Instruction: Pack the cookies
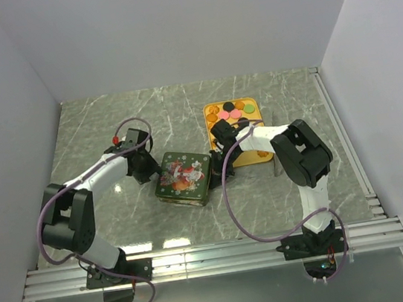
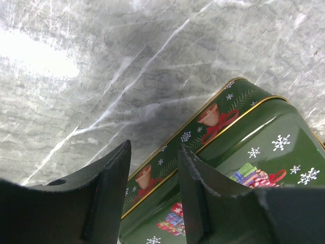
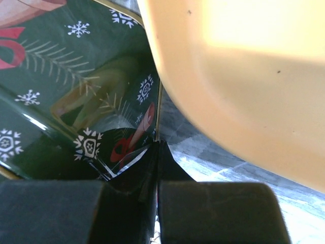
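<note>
Cookies (image 1: 229,109) in yellow tray (image 1: 256,157), right of centre on grey marble desk (image 1: 108,126): orange, pink, green and black rounds bunched at tray's far end. Green Christmas tin (image 1: 183,177) just beside tray's near left corner, lid on, printed with snowflakes, ribboned bells and gifts. Left pincer (image 2: 155,147) at tin's left side, fingers apart, lid's gold-lined edge showing through the gap, nothing clamped. Right pincer (image 3: 157,147) down in the narrow space between tin and tray, fingers pressed together, tips right at tin's rim; contact with rim not clear. Tray's yellow wall filling upper right of right wrist view, glossy green lid filling the left. Both arms reaching in from desk's near edge, purple cables looping beside them. White walls on three sides of desk.
</note>
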`<move>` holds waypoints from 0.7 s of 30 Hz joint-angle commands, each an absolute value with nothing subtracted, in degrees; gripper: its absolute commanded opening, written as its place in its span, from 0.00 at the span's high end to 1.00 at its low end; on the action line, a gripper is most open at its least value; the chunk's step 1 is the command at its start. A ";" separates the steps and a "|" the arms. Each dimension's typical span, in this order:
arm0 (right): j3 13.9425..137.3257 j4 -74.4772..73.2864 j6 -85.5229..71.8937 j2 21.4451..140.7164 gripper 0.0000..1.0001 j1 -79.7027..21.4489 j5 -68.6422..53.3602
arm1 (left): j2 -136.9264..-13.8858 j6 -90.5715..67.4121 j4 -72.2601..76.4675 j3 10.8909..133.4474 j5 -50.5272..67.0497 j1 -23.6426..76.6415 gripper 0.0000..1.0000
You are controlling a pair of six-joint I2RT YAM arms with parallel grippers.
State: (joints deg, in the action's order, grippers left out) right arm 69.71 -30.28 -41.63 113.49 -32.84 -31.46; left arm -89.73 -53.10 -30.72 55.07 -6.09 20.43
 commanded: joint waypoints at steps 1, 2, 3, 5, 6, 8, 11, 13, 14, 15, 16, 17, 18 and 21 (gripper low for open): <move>72.07 -18.46 -45.26 112.50 0.98 -34.01 -38.06 | -87.72 -56.25 -30.24 53.53 4.40 25.57 0.51; 71.98 -18.72 -44.74 112.41 0.98 -33.93 -37.71 | -87.98 -56.34 -30.06 53.00 4.22 25.84 0.51; 72.07 -19.50 -44.39 112.15 0.98 -33.66 -37.27 | -88.24 -56.42 -29.80 52.82 4.13 26.36 0.51; 72.25 -21.17 -43.16 111.36 0.98 -33.14 -35.52 | -88.77 -56.34 -29.79 52.47 3.78 26.54 0.52; 72.51 -23.62 -41.50 111.01 0.98 -32.87 -33.25 | -88.86 -56.34 -29.79 52.12 3.69 26.72 0.52; 72.95 -25.66 -40.09 109.96 0.98 -31.82 -31.03 | -88.77 -56.34 -29.71 51.86 2.99 26.72 0.52; 71.99 -26.98 -38.50 108.64 0.98 -30.85 -28.83 | -88.77 -55.99 -29.97 52.12 2.20 26.81 0.52; 71.81 -28.21 -37.80 108.20 0.98 -30.59 -27.52 | -88.77 -55.55 -30.41 52.38 1.67 26.72 0.52; 71.89 -28.65 -37.27 107.58 0.98 -30.50 -26.81 | -88.86 -55.46 -30.76 52.64 1.23 26.81 0.52; 71.81 -29.44 -37.00 107.32 0.98 -30.32 -26.28 | -88.60 -55.37 -30.94 52.65 0.97 26.81 0.52; 71.89 -29.88 -36.74 106.79 0.98 -30.24 -25.15 | -88.42 -55.37 -31.02 52.65 0.71 26.72 0.51; 71.89 -30.32 -36.39 106.00 0.98 -30.15 -24.44 | -88.16 -55.37 -31.11 52.47 0.53 26.81 0.51; 72.07 -31.37 -35.69 105.65 0.98 -29.89 -23.65 | -87.89 -55.37 -31.20 52.47 0.18 26.81 0.50; 72.86 -33.48 -34.54 104.24 0.97 -29.45 -21.10 | -87.28 -55.46 -31.64 52.38 0.18 26.72 0.49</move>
State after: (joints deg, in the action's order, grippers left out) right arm 69.84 -34.28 -36.05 108.77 -29.67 -22.70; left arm -88.99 -54.76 -32.32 52.49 -5.17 25.12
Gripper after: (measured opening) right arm 0.032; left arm 0.503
